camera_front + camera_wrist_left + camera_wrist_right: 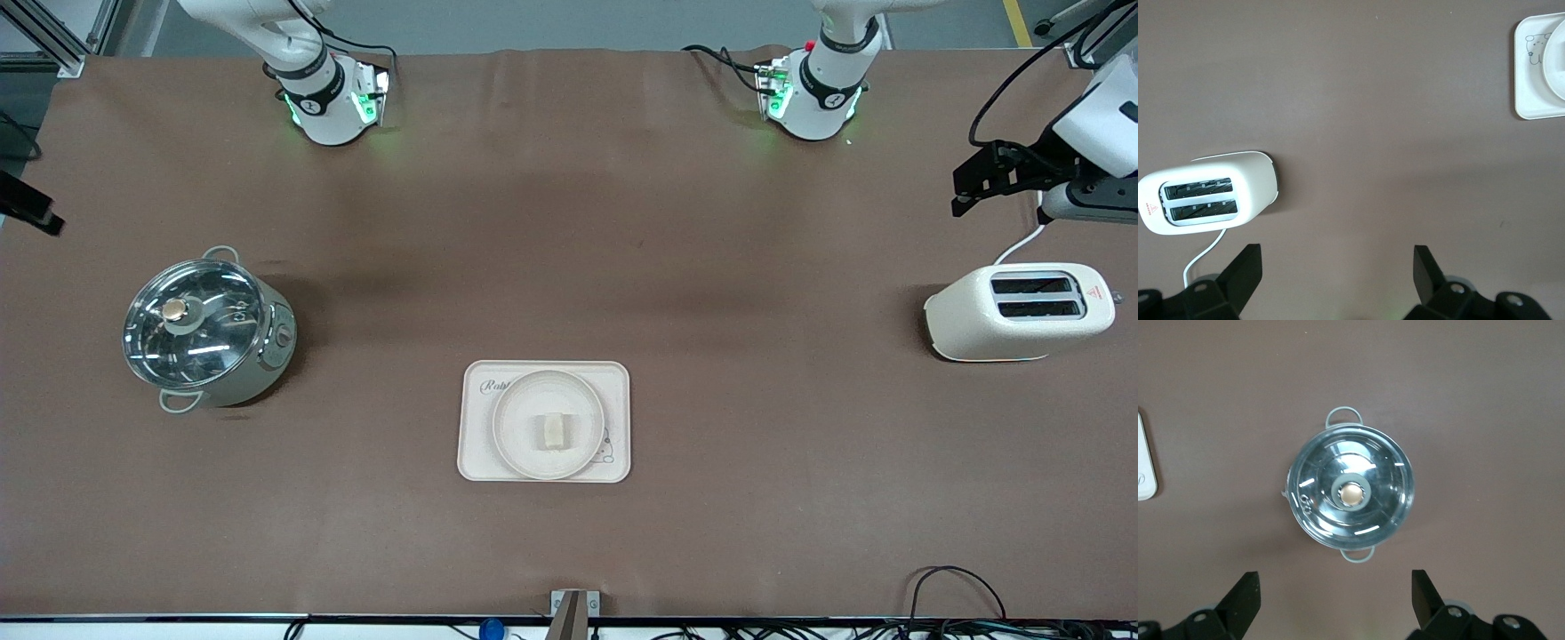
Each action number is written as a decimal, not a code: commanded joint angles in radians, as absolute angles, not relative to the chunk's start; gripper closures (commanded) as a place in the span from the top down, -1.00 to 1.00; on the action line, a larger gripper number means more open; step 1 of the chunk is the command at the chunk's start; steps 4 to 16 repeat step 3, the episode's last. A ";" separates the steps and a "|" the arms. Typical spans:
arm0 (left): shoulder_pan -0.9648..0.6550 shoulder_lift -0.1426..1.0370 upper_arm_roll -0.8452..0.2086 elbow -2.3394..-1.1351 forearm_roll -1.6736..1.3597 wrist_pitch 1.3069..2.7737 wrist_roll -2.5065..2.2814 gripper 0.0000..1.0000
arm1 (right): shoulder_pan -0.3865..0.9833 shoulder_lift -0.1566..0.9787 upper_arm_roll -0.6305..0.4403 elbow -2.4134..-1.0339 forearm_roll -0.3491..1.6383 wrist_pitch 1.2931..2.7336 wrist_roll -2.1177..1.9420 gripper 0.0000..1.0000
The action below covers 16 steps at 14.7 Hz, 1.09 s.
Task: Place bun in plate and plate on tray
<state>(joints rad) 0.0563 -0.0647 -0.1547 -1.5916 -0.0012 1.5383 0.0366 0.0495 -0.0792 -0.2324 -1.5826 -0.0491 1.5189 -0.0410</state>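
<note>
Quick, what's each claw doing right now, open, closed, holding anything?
Left claw: open, empty, over bare table near the toaster.
Right claw: open, empty, above the pot.

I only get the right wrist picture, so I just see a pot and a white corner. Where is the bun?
Observer: The bun lies on the plate.
Operator: Is the plate on the tray?
Observer: Yes, the plate sits on the tray.
Operator: My right end effector hangs open by the pot. What about the other arm?
Observer: The left end effector hangs open over bare table beside the toaster.
</note>
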 commanded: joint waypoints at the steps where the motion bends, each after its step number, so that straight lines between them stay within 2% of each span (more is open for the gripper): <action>1: 0.066 -0.063 -0.161 -1.557 -0.015 1.500 0.040 1.00 | -0.031 -0.112 -0.129 -1.621 -0.086 1.517 -0.057 1.00; 16: 0.066 -0.063 -0.161 -1.555 -0.015 1.499 0.041 1.00 | -0.028 -0.109 -0.124 -1.623 -0.098 1.517 -0.052 1.00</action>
